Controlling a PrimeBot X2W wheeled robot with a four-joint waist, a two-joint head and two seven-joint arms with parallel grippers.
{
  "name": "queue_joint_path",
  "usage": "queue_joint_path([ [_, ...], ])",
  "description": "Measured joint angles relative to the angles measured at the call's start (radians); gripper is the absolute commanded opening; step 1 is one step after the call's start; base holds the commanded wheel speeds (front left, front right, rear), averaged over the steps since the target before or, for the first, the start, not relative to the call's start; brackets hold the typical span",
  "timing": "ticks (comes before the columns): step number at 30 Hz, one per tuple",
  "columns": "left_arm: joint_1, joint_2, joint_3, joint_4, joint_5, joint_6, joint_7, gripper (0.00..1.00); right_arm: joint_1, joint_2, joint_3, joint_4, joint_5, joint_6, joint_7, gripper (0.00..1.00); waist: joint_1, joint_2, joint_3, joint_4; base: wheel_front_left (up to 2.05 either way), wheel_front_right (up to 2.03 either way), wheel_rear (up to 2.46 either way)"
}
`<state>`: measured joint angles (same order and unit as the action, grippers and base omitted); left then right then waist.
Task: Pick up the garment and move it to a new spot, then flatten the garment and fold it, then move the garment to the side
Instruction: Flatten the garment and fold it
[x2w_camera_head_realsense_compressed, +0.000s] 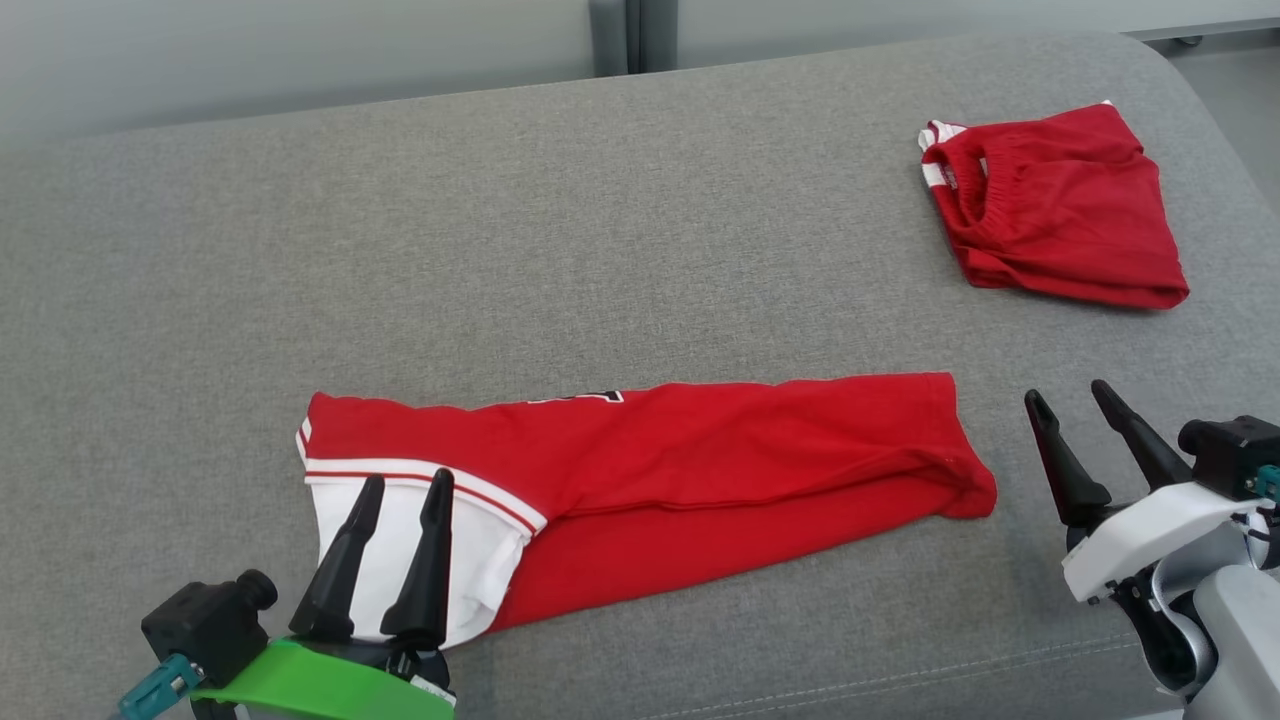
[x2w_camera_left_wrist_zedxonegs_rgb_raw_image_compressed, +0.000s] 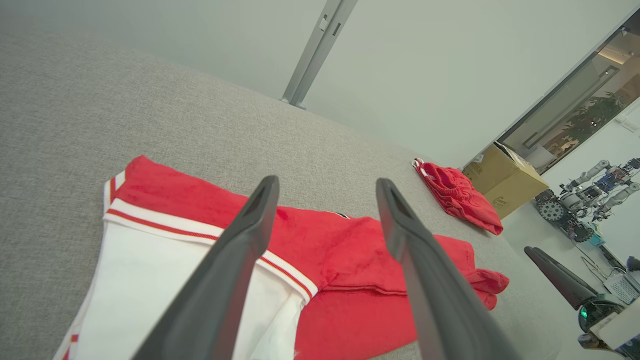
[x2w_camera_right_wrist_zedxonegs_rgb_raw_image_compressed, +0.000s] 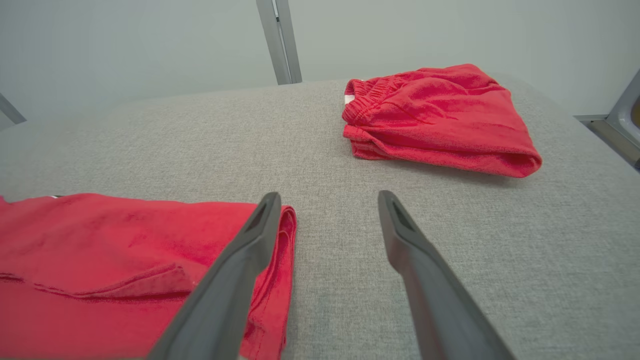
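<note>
Nearest the robot, the left gripper (x2w_camera_head_realsense_compressed: 406, 478) hangs over the left end of the garment (x2w_camera_head_realsense_compressed: 720, 460). Its two dark fingers are spread wide and grasp nothing. Their tips point at the white panel (x2w_camera_head_realsense_compressed: 470, 560), which is edged with a thin red stripe. From the wrist camera the fingers appear to stand clear of the cloth, though contact cannot be ruled out.

At the lower right, the right gripper (x2w_camera_head_realsense_compressed: 1066, 390) is likewise released, jaws apart and empty. It is over bare fabric just beside the garment's right end.

The garment itself is a long red strip, folded lengthwise. It lies flat along the near part of the grey cushion (x2w_camera_head_realsense_compressed: 500, 250), between the two grippers, with a fold line running along its length.

Farther back, near the cushion's far right corner and well apart from the strip, sits a second red garment (x2w_camera_head_realsense_compressed: 1060, 210). It is folded into a compact bundle with a gathered waistband showing.

Behind the cushion rises a pale wall (x2w_camera_head_realsense_compressed: 300, 50) with a grey post (x2w_camera_head_realsense_compressed: 633, 35).
</note>
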<state>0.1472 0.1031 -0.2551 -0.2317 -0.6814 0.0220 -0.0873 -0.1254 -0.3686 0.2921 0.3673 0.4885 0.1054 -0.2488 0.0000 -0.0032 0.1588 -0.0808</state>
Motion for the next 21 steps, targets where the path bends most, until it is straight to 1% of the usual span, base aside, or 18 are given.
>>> queue_joint_path([
  [5, -0.001, -0.007, -0.005, 0.008, 0.004, 0.0, 0.0, 1.0, -0.044, 0.034, 0.0, 0.067, 0.054, 0.002, 0.07, 1.0, 0.0, 0.0, 0.002, 0.032, 0.0, 0.0, 0.0],
  [13, -0.005, -0.017, -0.003, 0.019, 0.007, 0.005, -0.002, 1.0, -0.071, 0.049, 0.036, 0.15, 0.066, 0.009, 0.144, 1.0, 0.0, 0.0, 0.009, 0.083, 0.0, 0.0, 0.0],
  [16, -0.005, -0.017, 0.005, 0.021, 0.007, 0.014, -0.012, 1.0, -0.071, 0.052, 0.052, 0.174, 0.066, 0.009, 0.163, 1.0, 0.0, -0.0001, 0.012, 0.091, 0.0, 0.0, 0.0],
  [21, -0.004, -0.018, 0.01, 0.02, 0.007, 0.015, -0.018, 1.0, -0.07, 0.046, 0.061, 0.191, 0.075, 0.012, 0.171, 1.0, 0.0, 0.0, 0.014, 0.088, 0.0, 0.0, 0.0],
])
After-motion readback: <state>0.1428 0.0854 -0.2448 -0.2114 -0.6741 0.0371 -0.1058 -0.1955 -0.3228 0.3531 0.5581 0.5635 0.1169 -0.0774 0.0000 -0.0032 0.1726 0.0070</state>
